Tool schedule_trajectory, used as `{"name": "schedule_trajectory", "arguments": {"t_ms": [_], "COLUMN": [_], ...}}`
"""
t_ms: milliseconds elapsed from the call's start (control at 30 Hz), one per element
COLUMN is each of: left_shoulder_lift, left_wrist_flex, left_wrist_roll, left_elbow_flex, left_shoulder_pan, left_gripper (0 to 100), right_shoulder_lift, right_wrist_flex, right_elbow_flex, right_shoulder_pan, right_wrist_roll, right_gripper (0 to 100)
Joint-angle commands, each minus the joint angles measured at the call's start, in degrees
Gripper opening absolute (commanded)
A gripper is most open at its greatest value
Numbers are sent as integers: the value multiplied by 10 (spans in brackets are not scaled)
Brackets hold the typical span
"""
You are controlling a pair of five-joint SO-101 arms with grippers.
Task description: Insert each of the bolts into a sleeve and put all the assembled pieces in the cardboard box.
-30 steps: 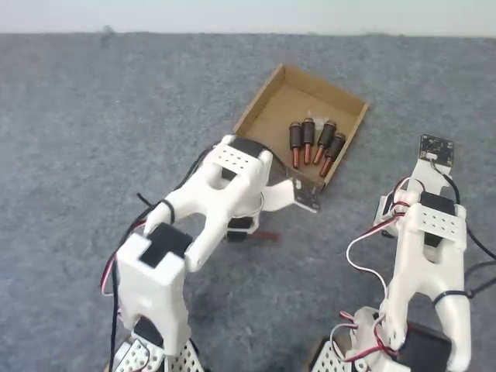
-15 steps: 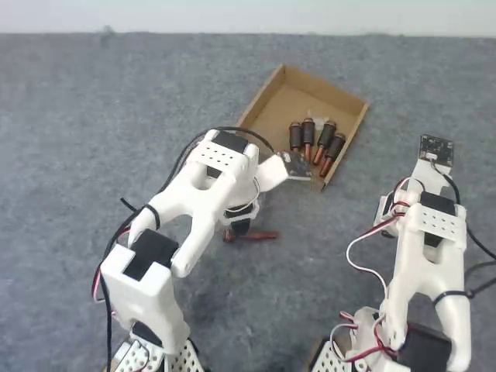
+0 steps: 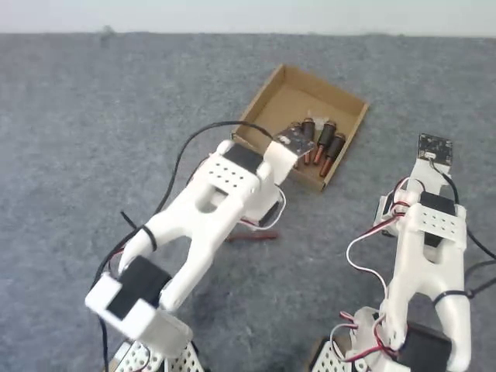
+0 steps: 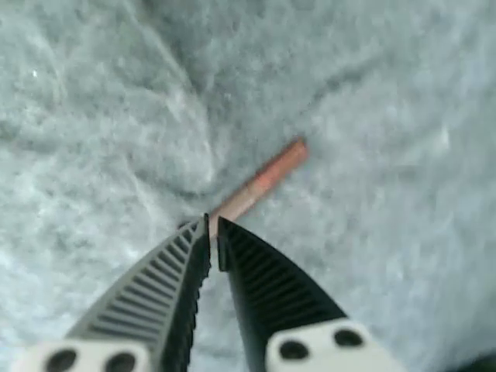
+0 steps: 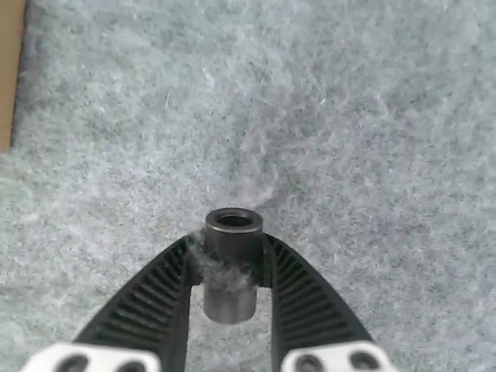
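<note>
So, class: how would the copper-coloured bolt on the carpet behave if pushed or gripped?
The bolt looks a thin, straight rod, so probably stiff. Its round shaft may roll if nudged, though the fuzzy carpet likely damps that.

Grey carpet (image 3: 85,124) spreads everywhere, with a pale wall strip (image 3: 232,15) behind.

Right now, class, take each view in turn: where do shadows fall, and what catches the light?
High view: even light, with a soft shadow on the carpet under the left arm. Left wrist view: the bolt shows a pale gleam along it, and a dark patch of shadow sits at the left gripper. Right wrist view: the sleeve catches light on its top rim.
</note>
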Motion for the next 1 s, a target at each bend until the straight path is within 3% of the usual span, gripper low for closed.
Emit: {"name": "schedule_trajectory", "arguments": {"t_ms": [0, 233, 367, 567, 733, 967], "left_shoulder_lift": [-92, -321, -368, -367, -339, -173], "left_wrist_flex": [-126, -236, -235, -255, -265, -266], "left_wrist_roll": [115, 220, 285, 386, 386, 387], "left_elbow_flex": [102, 297, 367, 431, 433, 354], "left_shoulder_pan": [1, 2, 16, 12, 12, 11], "left_gripper": [10, 10, 10, 10, 10, 10], "right_shoulder_lift": [-27, -27, -27, -26, -26, -26], "right_wrist_flex": [-11, -11, -11, -11, -11, -11], "right_elbow_flex": [-4, -4, -4, -3, -3, -3], "right_shoulder_pan": [-5, -5, -5, -5, -5, -5], "right_wrist_roll": [13, 14, 14, 14, 12, 12], "right_gripper": [7, 7, 7, 7, 7, 7]}}
